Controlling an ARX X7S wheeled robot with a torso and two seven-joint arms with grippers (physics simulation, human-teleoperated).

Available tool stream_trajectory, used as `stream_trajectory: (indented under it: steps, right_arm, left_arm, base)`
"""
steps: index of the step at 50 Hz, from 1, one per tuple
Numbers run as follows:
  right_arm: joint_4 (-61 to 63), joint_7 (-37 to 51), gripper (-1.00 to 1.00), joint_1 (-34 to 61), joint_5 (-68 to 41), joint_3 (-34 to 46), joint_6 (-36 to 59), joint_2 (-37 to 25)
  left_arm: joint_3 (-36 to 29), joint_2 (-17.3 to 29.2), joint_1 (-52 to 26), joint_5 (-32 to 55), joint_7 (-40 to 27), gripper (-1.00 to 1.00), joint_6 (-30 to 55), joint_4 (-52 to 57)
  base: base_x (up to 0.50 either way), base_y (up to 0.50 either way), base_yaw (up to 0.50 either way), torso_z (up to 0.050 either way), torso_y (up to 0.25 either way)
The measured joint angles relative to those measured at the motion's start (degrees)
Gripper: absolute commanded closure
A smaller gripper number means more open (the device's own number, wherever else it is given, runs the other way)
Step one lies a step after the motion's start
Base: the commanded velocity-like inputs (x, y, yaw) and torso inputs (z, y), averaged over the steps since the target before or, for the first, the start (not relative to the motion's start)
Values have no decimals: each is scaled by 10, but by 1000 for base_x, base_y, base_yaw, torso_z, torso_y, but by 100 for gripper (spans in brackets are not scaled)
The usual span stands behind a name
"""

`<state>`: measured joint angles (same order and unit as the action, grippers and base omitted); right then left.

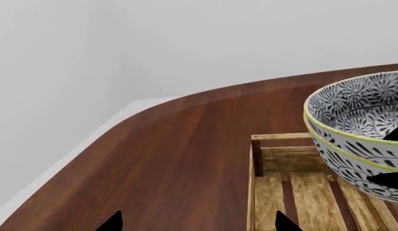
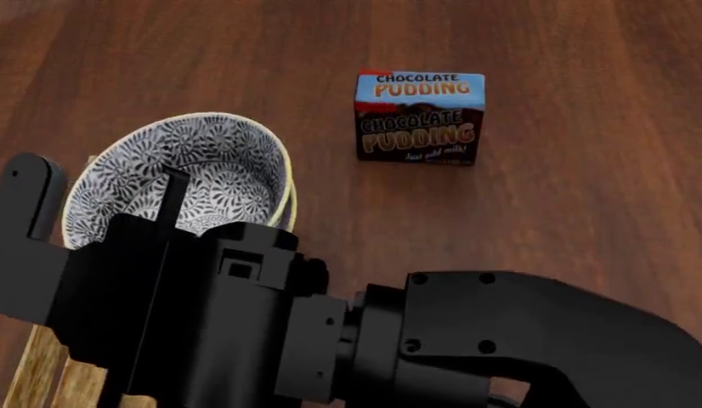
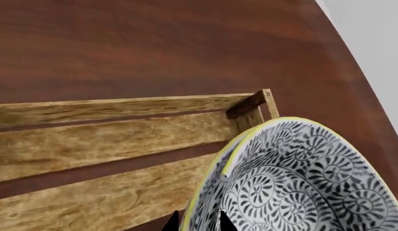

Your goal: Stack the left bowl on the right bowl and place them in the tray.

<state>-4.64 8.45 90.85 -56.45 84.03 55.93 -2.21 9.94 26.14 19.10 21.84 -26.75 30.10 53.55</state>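
Observation:
Two patterned black-and-white bowls with yellow rims sit nested as one stack (image 1: 360, 115), tilted over one end of the light-wood tray (image 1: 283, 137). My right gripper (image 3: 199, 222) is shut on the stack's rim (image 3: 295, 178), one fingertip inside and one outside. From the head view, the stack (image 2: 204, 161) shows at the left with one thin black finger (image 2: 170, 194) inside it, and the tray's slats (image 2: 39, 374) peek out at the lower left. My left gripper (image 1: 199, 226) is open beside the tray's corner, holding nothing.
A chocolate pudding box (image 2: 419, 117) stands on the dark wooden table (image 2: 578, 212) beyond and to the right of the bowls. My right arm (image 2: 442, 348) hides most of the tray. The table's edge (image 1: 147, 108) runs well away from the tray's end.

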Motion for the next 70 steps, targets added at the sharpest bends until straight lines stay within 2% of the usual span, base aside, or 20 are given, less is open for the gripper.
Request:
stream_trajectory:
  steps: [22, 70]
  right_arm:
    - [-11, -15, 100, -10, 5, 46, -58, 19]
    - [-6, -26, 100, -94, 45, 54, -110, 21]
  left_arm:
    - [7, 3, 15, 0, -5, -100, -8, 2]
    - [23, 14, 36, 12, -19, -100, -14, 20]
  base:
    - [0, 0, 0, 0, 0]
    - [0, 0, 0, 0, 1]
